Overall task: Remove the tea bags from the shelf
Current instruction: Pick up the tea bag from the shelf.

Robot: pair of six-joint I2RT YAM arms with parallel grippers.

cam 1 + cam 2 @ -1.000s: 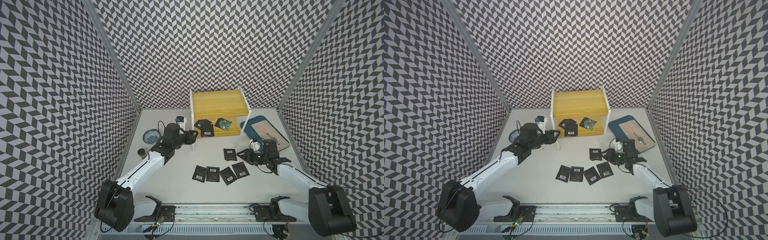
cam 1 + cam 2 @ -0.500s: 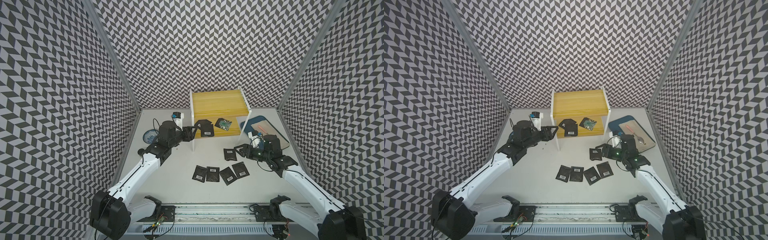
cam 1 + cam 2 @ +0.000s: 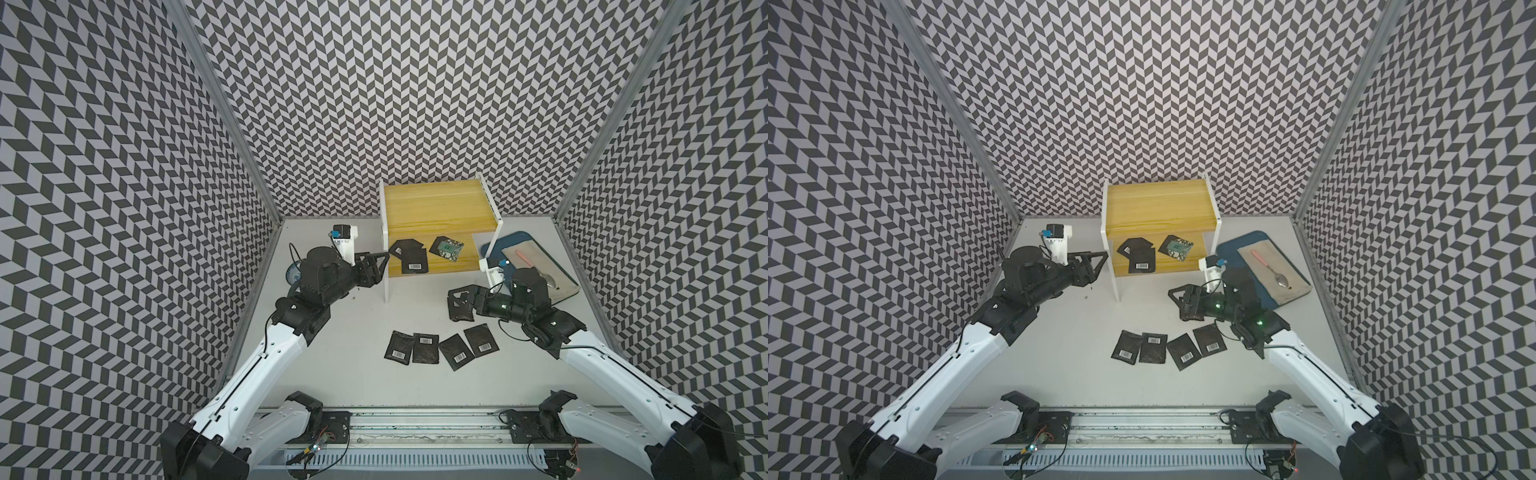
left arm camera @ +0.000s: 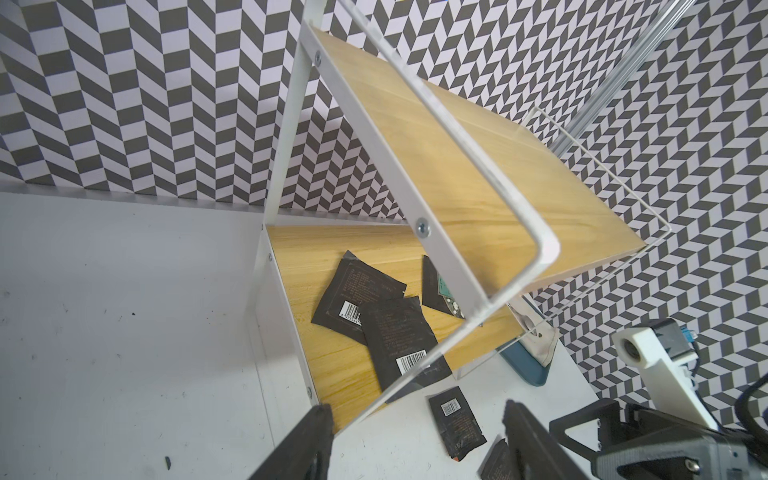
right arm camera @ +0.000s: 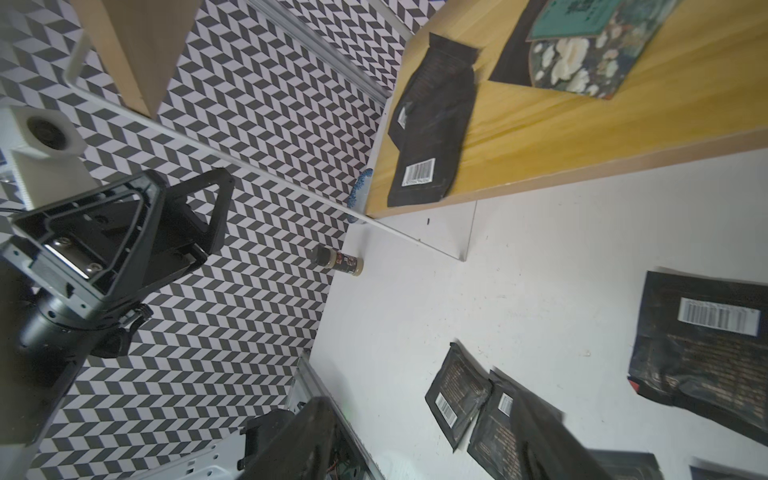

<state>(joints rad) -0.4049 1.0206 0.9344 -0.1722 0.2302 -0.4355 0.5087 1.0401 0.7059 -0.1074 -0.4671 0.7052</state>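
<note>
In both top views the left gripper (image 3: 384,259) (image 3: 1100,262) stands open and empty, its tips just beside the front left leg of the shelf (image 3: 436,203) (image 3: 1160,208). Two black tea bags (image 3: 410,258) overlap on the lower board, just right of those tips. A green tea bag (image 3: 446,249) lies farther right on the same board. The right gripper (image 3: 455,303) (image 3: 1177,301), jaws apart and holding nothing, hangs over a lone tea bag (image 3: 461,318) on the table (image 3: 353,374); they do not touch. A row of four tea bags (image 3: 440,349), black with white barcode labels, lies nearer.

In the left wrist view the fingers (image 4: 307,444) spread wide with nothing between them. Beyond them the black tea bags (image 4: 395,336) overlap on the yellow board, and the green tea bag (image 4: 440,295) is half hidden by the white frame.

In the right wrist view the fingers (image 5: 536,436) stand apart, empty. The lone tea bag (image 5: 702,340) lies flat nearby, label up.
</note>
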